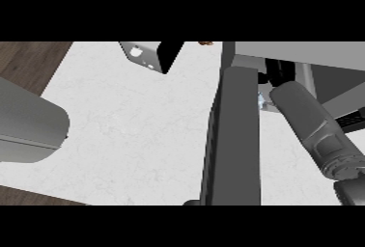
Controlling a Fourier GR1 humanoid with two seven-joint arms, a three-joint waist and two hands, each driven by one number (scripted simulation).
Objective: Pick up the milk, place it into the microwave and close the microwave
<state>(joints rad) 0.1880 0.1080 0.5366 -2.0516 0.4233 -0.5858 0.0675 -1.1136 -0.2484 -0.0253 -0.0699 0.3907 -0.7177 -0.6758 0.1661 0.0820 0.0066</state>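
As the head looks steeply down, counter (135,125): a white marbled top fills the middle of the view, with wood flooring at the upper left and lower left corners.
Microwave (299,50): a grey box at the upper right, open.
Microwave door (231,140): a long dark grey slab seen edge-on, swung out over the counter and running from the top of the view to the bottom.
Right forearm (314,128): a grey cylinder coming in from the lower right and slanting up and left, just right of the door, toward the microwave's opening.
Right hand (279,72): only a dark shape shows past the forearm's end, in the shadow of the opening; whether it is open or holds anything cannot be told.
Milk (265,101): a small pale blue-white patch, squeezed between the door and the end of the right forearm, mostly hidden.
Left object (28,125): a broad grey rounded thing standing at the left edge; the left forearm and hand are out of view.
Far object (151,54): a grey and black item at the counter's top edge, not identifiable.
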